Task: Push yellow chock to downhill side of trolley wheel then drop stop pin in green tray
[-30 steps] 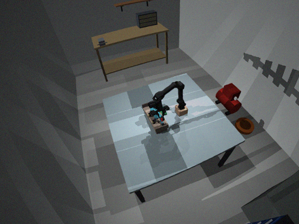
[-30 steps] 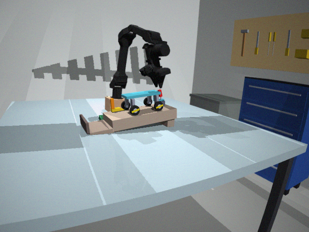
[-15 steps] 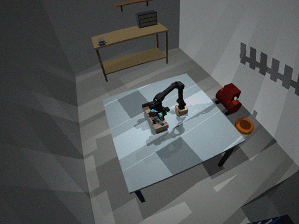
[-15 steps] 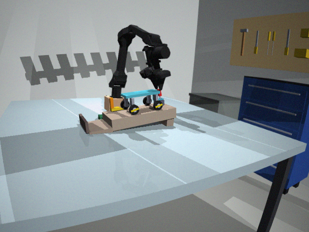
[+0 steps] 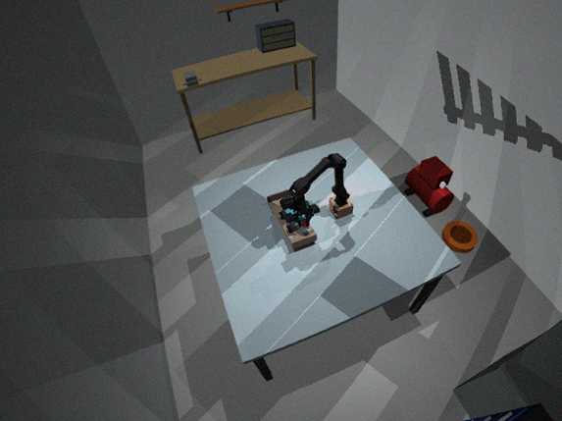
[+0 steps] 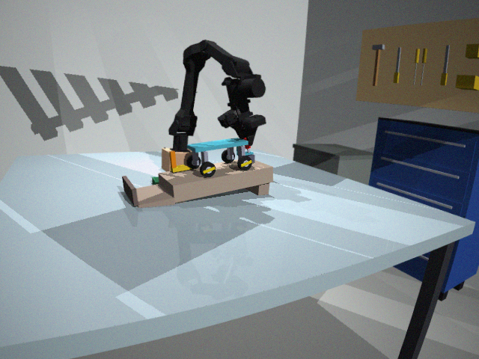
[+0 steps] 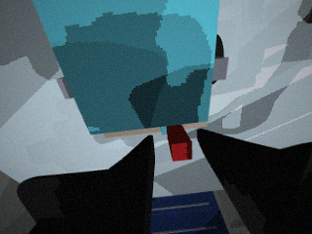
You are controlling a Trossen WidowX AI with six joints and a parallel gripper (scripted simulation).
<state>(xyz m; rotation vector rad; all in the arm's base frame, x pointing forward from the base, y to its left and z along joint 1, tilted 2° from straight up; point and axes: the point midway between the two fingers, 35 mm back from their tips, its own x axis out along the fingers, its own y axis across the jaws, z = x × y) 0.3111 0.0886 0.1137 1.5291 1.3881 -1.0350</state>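
The trolley with the blue deck (image 6: 216, 145) (image 7: 141, 58) stands on the wooden ramp (image 6: 220, 187) (image 5: 302, 241). The yellow chock (image 6: 180, 168) with its upright orange handle sits on the downhill side of the trolley's far downhill wheel, at or very close to it. The stop pin's red head (image 6: 248, 146) (image 7: 180, 150) stands at the uphill end. My gripper (image 7: 175, 136) (image 6: 249, 142) is part-way open, pointing down just above the pin, with a fingertip on each side of its head in the wrist view. The green tray (image 6: 155, 180) is mostly hidden behind the ramp.
The ramp's end board (image 6: 129, 190) stands at its low end. The arm's wooden base block (image 5: 340, 208) (image 6: 166, 158) is beside the ramp. The trolley deck's uphill edge is close to the fingertips. A blue drawer cabinet (image 6: 421, 170) stands beyond the table.
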